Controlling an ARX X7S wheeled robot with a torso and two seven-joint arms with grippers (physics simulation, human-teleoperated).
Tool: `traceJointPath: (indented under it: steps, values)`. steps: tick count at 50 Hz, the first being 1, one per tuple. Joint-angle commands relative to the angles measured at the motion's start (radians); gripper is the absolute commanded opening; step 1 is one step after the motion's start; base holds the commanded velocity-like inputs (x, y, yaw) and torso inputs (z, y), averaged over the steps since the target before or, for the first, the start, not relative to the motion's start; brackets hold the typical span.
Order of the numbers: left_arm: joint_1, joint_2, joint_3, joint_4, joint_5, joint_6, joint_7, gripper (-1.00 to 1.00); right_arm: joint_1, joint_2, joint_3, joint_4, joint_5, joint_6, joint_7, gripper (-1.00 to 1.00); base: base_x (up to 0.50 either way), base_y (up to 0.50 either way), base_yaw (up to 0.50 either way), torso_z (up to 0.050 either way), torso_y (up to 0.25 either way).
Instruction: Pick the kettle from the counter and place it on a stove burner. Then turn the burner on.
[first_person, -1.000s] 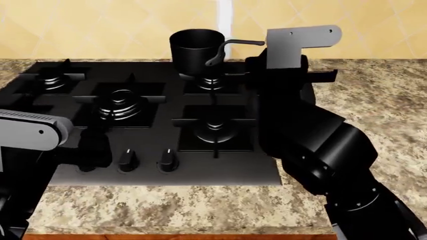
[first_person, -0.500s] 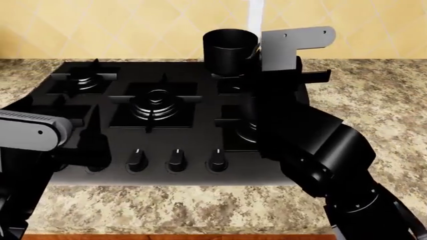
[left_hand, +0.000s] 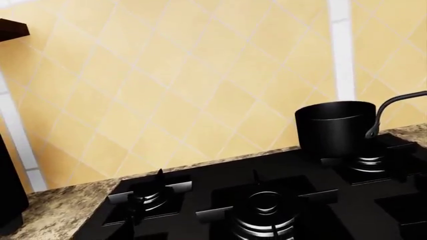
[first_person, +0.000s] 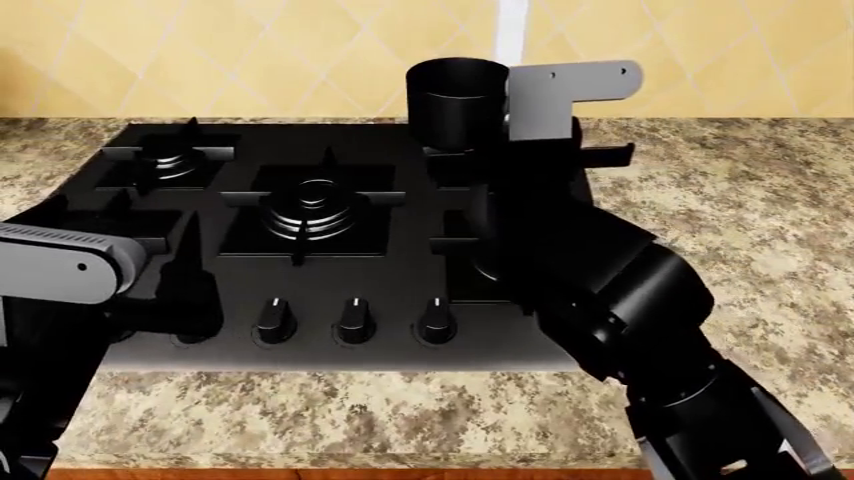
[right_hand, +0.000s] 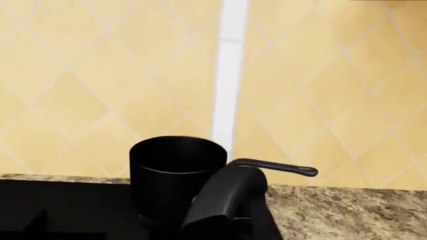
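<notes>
The kettle's arched black handle (right_hand: 230, 192) rises close in the right wrist view, in front of the saucepan; its body is hidden. In the head view my right gripper (first_person: 541, 170) hangs over the right side of the black cooktop (first_person: 400, 290), its dark bulk covering the front-right burner. It holds the kettle by the handle, fingers unseen. A mid-sized stove burner (first_person: 167, 160) sits uncovered at the back left. My left gripper (first_person: 187, 285) hovers low over the cooktop's front-left corner; its fingers blend into the black. The granite counter (first_person: 727, 210) surrounds the cooktop.
A straight-sided black saucepan (first_person: 457, 100) occupies the back-right burner, its long handle (right_hand: 273, 167) pointing right. The large multi-ring burner (first_person: 314, 205) lies mid-cooktop. At least four knobs (first_person: 354, 318) line the front edge. A yellow tiled wall (first_person: 267, 50) closes the back.
The view swung, so the cooktop slid right in the head view and another knob appeared. Since then my right arm has edged slightly left over the front-right burner.
</notes>
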Motion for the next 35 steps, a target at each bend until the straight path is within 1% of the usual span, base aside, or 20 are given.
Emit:
traceJointPath:
  steps: [1, 6, 10, 18, 35]
  values:
    - [0.011, -0.001, 0.002, -0.006, 0.011, 0.010, 0.007, 1.00, 0.039, -0.032, 0.014, 0.119, -0.091, -0.068, -0.033, -1.00, 0.00, 0.00, 0.00, 0.000, 0.000]
    - [0.024, -0.007, -0.013, -0.001, 0.002, 0.016, 0.004, 1.00, 0.042, -0.038, 0.015, 0.150, -0.093, -0.077, -0.033, -1.00, 0.00, 0.00, 0.00, 0.002, 0.002]
    - [0.044, -0.004, -0.015, -0.005, 0.023, 0.029, 0.016, 1.00, 0.037, -0.038, 0.008, 0.163, -0.098, -0.074, -0.029, -1.00, 0.00, 0.00, 0.00, 0.000, 0.003]
    - [0.060, -0.002, -0.012, -0.013, 0.042, 0.040, 0.028, 1.00, 0.050, -0.071, 0.002, 0.312, -0.128, -0.153, -0.067, -1.00, 0.00, 0.00, 0.00, 0.001, 0.001]
    - [0.046, 0.006, 0.018, -0.023, 0.056, 0.041, 0.028, 1.00, 0.014, -0.079, -0.029, 0.381, -0.145, -0.183, -0.078, -1.00, 0.00, 0.00, 0.00, 0.000, 0.001]
